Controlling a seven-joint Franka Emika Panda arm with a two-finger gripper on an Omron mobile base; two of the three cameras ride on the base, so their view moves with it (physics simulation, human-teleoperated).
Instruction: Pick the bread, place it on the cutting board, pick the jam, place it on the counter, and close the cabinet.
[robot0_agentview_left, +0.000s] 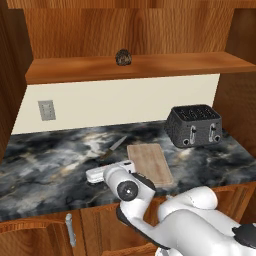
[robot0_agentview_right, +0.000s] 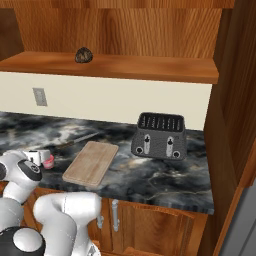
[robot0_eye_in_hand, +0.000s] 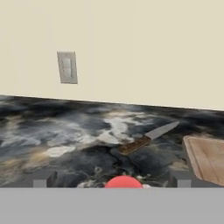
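Note:
The bread (robot0_agentview_left: 123, 57) (robot0_agentview_right: 83, 55) is a dark speckled lump on the inner shelf of the open upper cabinet (robot0_agentview_left: 165, 65) (robot0_agentview_right: 150, 67). The cutting board (robot0_agentview_left: 150, 162) (robot0_agentview_right: 91, 162) (robot0_eye_in_hand: 208, 157) lies bare on the dark marble counter (robot0_agentview_left: 45, 165) (robot0_agentview_right: 150, 180) (robot0_eye_in_hand: 52, 140). My gripper (robot0_agentview_left: 92, 175) (robot0_agentview_right: 40, 157) (robot0_eye_in_hand: 113, 179) hovers low over the counter, left of the board, open with its fingertips (robot0_eye_in_hand: 46, 179) wide apart. The pink-red jam (robot0_agentview_right: 48, 161) (robot0_eye_in_hand: 124, 182) sits between them, much narrower than the gap. I cannot tell whether it rests on the counter.
A knife (robot0_agentview_left: 114, 147) (robot0_eye_in_hand: 146, 139) lies on the counter just beyond the gripper, pointing toward the wall. A black toaster (robot0_agentview_left: 194, 125) (robot0_agentview_right: 160, 136) stands right of the board. A wall outlet (robot0_agentview_left: 46, 110) (robot0_eye_in_hand: 67, 67) is at the back left. Lower cabinet handles (robot0_agentview_left: 70, 230) (robot0_agentview_right: 115, 215) hang under the counter edge.

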